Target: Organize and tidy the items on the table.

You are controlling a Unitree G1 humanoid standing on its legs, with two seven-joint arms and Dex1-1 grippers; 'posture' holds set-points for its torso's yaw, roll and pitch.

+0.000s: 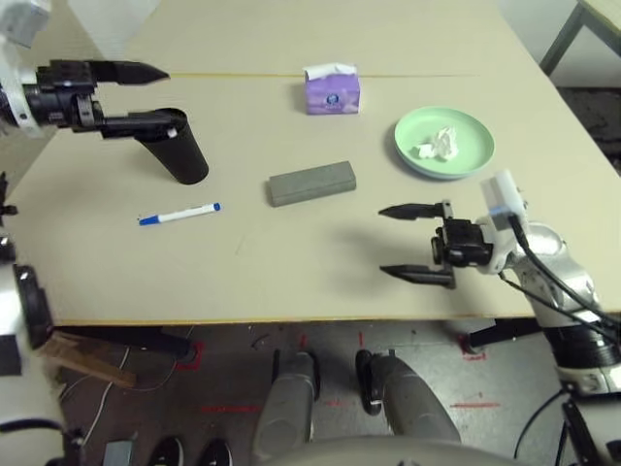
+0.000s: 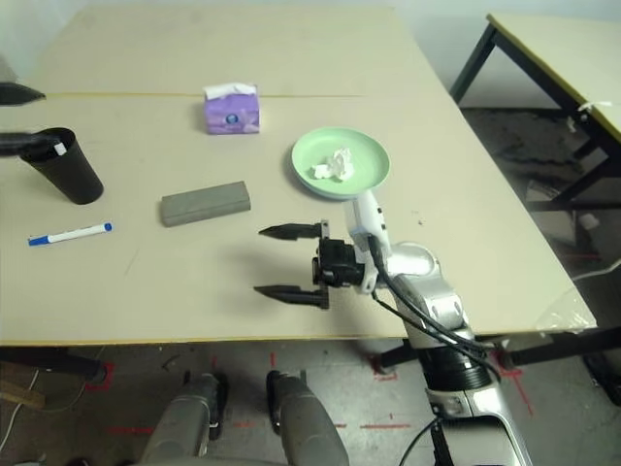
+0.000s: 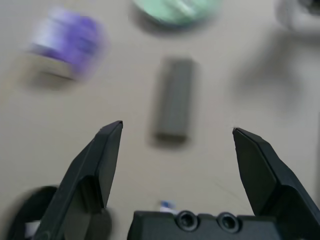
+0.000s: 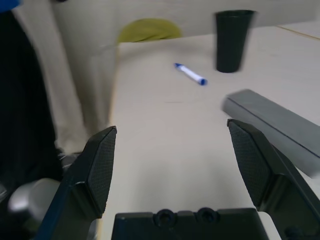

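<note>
Marker Is the Loose End on a Half-Tidied Table

The slim white marker with blue ends (image 1: 179, 215) lies on the large beige matte tabletop (image 1: 291, 272), near the foot of the tall black cup (image 1: 181, 155). It is probably light, stiff and smooth, and likely to roll if nudged; a pinch across the middle of its barrel should serve best. The left gripper (image 1: 167, 98), its fingers wide apart, is at the cup's rim, with nothing clamped between them. The right gripper (image 1: 393, 241) also stands spread and empty, over the near part of the table.

The cup looks light and hollow, easy to tip, so the left arm probably needs to clear its rim before reaching down for the marker. The long grey box-shaped glasses case (image 1: 312, 183) lies between marker and plate; it seems firm, best taken across its narrow width. Farther back sits the purple tissue box (image 1: 332, 94), likely soft-walled and easily crushed. A crumpled white tissue (image 1: 441, 145) rests in the round pale-green plate (image 1: 414, 122), weighing next to nothing; carrying the plate level should keep it aboard.
</note>
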